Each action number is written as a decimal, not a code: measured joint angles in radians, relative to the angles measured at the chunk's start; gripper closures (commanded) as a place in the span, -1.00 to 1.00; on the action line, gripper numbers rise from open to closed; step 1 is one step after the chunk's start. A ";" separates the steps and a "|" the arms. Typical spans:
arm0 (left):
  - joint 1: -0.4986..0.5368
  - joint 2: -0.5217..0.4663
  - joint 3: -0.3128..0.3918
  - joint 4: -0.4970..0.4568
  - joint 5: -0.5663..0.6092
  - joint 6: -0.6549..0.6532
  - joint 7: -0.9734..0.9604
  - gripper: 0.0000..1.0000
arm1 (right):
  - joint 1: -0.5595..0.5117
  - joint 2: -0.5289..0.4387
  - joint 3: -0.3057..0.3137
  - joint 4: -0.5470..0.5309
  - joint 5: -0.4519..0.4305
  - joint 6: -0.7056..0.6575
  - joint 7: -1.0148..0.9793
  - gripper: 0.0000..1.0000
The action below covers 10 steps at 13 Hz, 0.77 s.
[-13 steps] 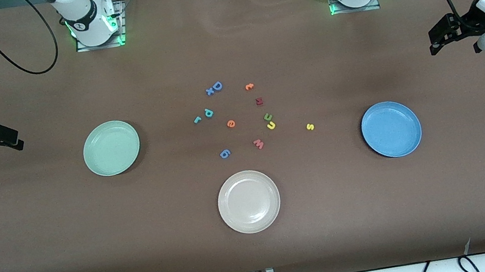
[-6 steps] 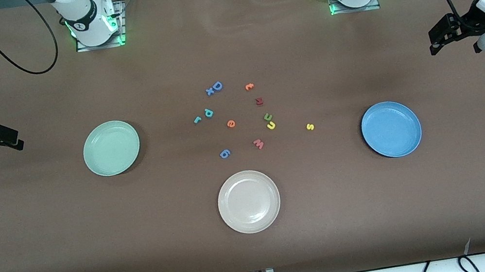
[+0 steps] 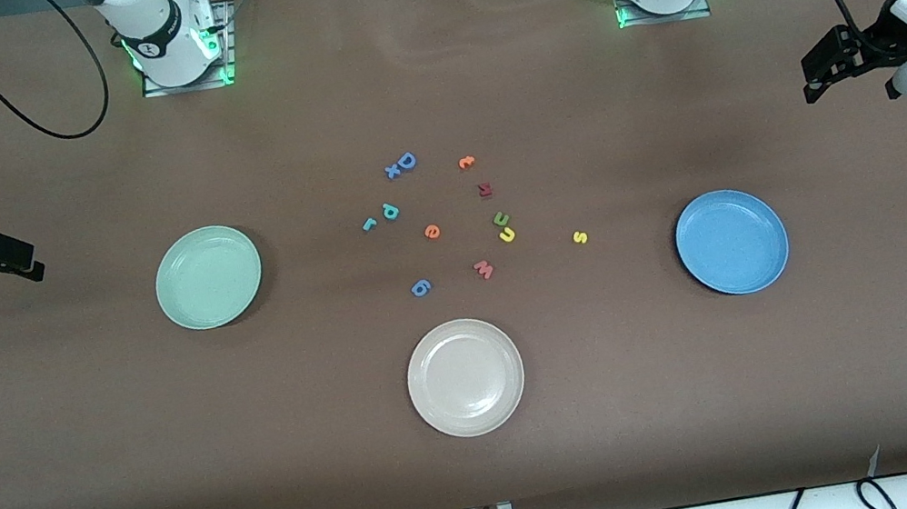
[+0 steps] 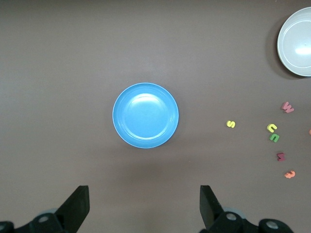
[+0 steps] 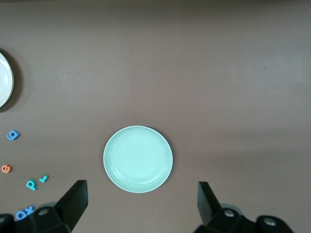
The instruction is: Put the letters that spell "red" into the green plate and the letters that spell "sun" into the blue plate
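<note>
- Both arms waited: the left gripper (image 3: 817, 72) hung open above the bench's (image 3: 717, 395) left-arm end, the right gripper (image 3: 17, 258) open above its right-arm end.
- All letters lay mid-bench; the green plate (image 3: 178, 314) and blue plate (image 3: 700, 268) held nothing.
- Starting with the yellow "s" (image 3: 581, 238), nearest the blue plate, seemed wise; a straight-down pinch would avoid nudging the closely spaced "u" (image 3: 507, 234) and "n" (image 3: 501, 218).

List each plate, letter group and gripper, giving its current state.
green plate: empty.
blue plate: empty.
beige plate: empty.
"red" letters: loose on the table.
"sun" letters: loose on the table.
left gripper: open, holding nothing.
right gripper: open, holding nothing.
</note>
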 measured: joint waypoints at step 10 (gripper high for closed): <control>0.000 0.000 0.000 0.000 0.000 0.000 0.000 -1.00 | -0.002 0.000 -0.002 0.000 0.000 -0.029 0.000 -1.00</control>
